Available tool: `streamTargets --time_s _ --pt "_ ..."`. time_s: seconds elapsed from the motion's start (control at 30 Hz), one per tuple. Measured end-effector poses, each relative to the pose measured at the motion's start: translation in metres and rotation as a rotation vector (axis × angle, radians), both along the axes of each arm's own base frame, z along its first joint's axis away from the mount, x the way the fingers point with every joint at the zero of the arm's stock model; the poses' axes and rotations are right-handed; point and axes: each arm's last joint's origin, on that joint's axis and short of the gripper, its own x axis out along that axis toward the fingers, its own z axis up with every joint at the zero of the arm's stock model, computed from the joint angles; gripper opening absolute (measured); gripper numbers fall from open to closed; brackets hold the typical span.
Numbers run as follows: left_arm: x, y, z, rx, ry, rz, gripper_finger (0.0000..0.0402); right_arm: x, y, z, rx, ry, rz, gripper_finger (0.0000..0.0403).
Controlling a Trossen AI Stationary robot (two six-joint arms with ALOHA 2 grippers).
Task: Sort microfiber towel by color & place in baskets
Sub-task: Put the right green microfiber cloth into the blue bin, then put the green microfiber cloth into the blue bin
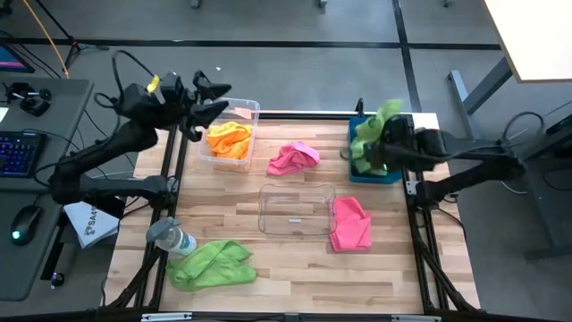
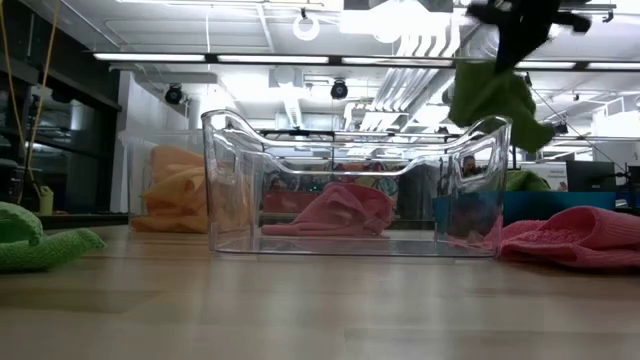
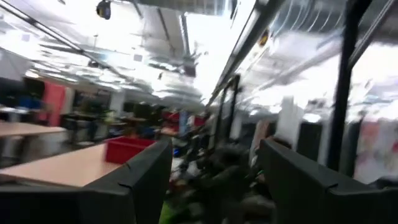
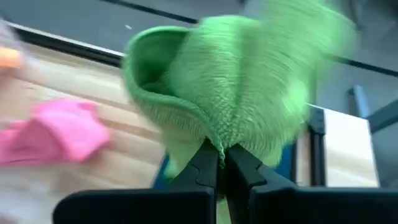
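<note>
The sort is partway done. An orange towel (image 1: 229, 139) lies in the clear basket (image 1: 248, 110) near the worktop's far left corner. The middle clear basket (image 1: 296, 211) holds nothing; two pink towels (image 1: 294, 157) (image 1: 350, 224) and a green towel (image 1: 211, 264) lie loose on the worktop. The right tool (image 1: 379, 148) is clamped on a lime towel (image 4: 249, 99) above the blue basket (image 1: 357, 170) at the right edge. The left tool (image 1: 214, 97) hovers spread by the orange towel's basket.

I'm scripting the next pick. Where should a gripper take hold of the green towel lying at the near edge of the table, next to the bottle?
Probably the raised folds near the middle of the green towel, coming straight down from above. It lies crumpled and flat on the table, so its ridges give the fingers something to pinch. Stay toward the side away from the bottle, which sits close to one end.
</note>
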Motion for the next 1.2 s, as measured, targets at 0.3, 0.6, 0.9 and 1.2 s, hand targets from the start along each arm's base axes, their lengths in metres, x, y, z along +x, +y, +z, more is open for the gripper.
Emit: streamTargets --time_s 0.3,0.6,0.9,1.2 --pt "0.037 -0.025 -0.024 -0.12 0.03 0.067 0.0229 0.0 -0.058 -0.101 0.153 0.111 0.049 0.0001" --pt "0.061 -0.051 -0.037 -0.156 0.087 0.177 0.0229 -0.022 -0.075 -0.157 0.307 0.134 -0.019 0.0" --pt "0.055 -0.056 -0.015 -0.08 0.229 0.26 0.0229 -0.022 -0.078 -0.135 0.424 0.16 0.116 0.0121" --pt "0.045 -0.051 -0.006 0.058 0.504 0.257 0.0229 -0.02 -0.079 -0.065 0.396 0.161 0.152 0.0315"
